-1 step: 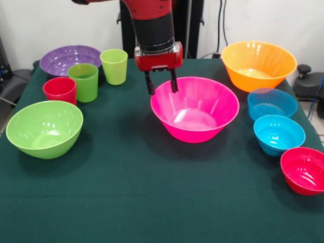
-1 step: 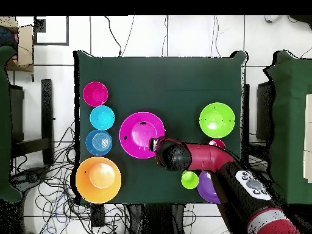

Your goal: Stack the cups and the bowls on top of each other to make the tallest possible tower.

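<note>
Pink bowl, end effector open at rim.

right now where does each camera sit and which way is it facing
Front view: across the table from the robot, facing it; takes in every cup and bowl, and shows the red and black arm with its gripper, jaws open, at the pink bowl rim.
Overhead view: above the table, looking straight down, robot base at the bottom; the arm reaches up from lower right.
Shared: the green cloth table, the pink bowl, the orange bowl.
</note>
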Tool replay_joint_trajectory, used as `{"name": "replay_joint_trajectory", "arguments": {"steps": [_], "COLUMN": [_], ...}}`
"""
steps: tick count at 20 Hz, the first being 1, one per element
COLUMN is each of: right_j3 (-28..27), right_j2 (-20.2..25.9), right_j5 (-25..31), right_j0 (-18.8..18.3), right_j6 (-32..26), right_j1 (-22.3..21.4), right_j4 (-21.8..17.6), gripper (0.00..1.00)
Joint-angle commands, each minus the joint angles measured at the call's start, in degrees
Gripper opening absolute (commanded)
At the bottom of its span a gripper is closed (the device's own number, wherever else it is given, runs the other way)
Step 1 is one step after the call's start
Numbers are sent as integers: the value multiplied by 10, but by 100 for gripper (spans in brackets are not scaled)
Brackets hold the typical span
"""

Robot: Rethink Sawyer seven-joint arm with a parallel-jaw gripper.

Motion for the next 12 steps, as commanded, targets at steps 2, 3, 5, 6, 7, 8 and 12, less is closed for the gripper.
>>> {"name": "replay_joint_trajectory", "arguments": {"steps": [2,3,5,6,7,8,12], "right_j3": [-33,-31,-28,-30,-33,-35,-36], "right_j2": [-18,-18,-13,-15,-16,-18,-31], "right_j5": [-35,-33,-35,-38,-40,-43,-31], "right_j0": [20,19,12,12,12,12,15], "right_j6": [50,49,44,43,43,42,38], "right_j1": [30,26,29,34,39,44,30], "right_j4": [-23,-23,-24,-26,-28,-29,-32], "gripper": [100,100,100,100,100,100,100]}}
